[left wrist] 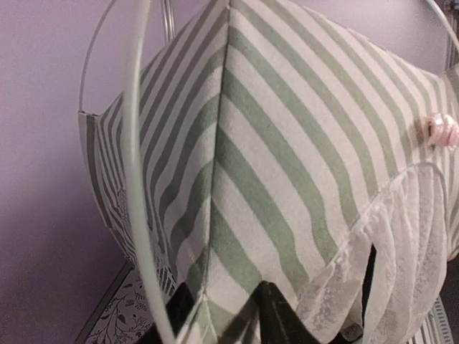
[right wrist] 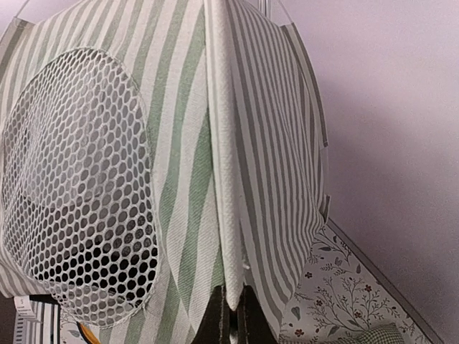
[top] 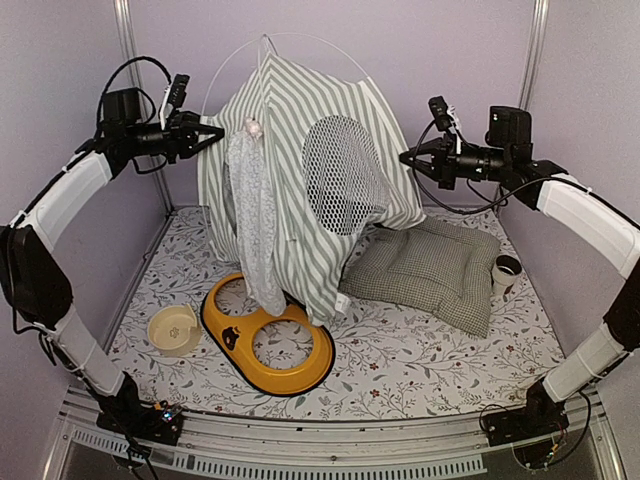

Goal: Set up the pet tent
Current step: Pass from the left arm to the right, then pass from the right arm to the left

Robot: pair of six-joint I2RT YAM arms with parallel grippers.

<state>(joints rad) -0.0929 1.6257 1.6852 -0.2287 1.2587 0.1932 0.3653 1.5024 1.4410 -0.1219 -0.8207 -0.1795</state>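
The right gripper (top: 408, 157), at the scene's right, is clenched on a raised seam of the pet tent (top: 290, 130). Its wrist camera shows the dark fingers (right wrist: 219, 319) pinching that fold at the bottom edge, cut off by the frame. Just left of the seam is the round mesh window (right wrist: 79, 186), with something dark behind it that is too dim to make out. On the left, the left gripper (top: 215, 133) meets the tent's other edge. Its fingers (left wrist: 276, 315) show only as two dark tips set apart, with striped cloth lying between and over them, so whether they grip cannot be told. A thin white pole (left wrist: 136, 179) arcs close past that camera, blurred. The tent is held up over the far middle of the flowered mat (top: 420, 350), poles looping above its peak, and a pink bead (top: 253, 127) sits at the top of the lacy door flap (top: 255, 220). The flap hangs down over the far rim of a yellow double feeder (top: 215, 315), whose small dark mark is too tiny to read. A cream bowl (top: 155, 335) sits left of the feeder, with an embossed pattern inside that is unclear. To the right, a checked cushion (top: 430, 270) has its far-left corner beneath the tent, and a mug (top: 506, 270) stands at the cushion's right edge.
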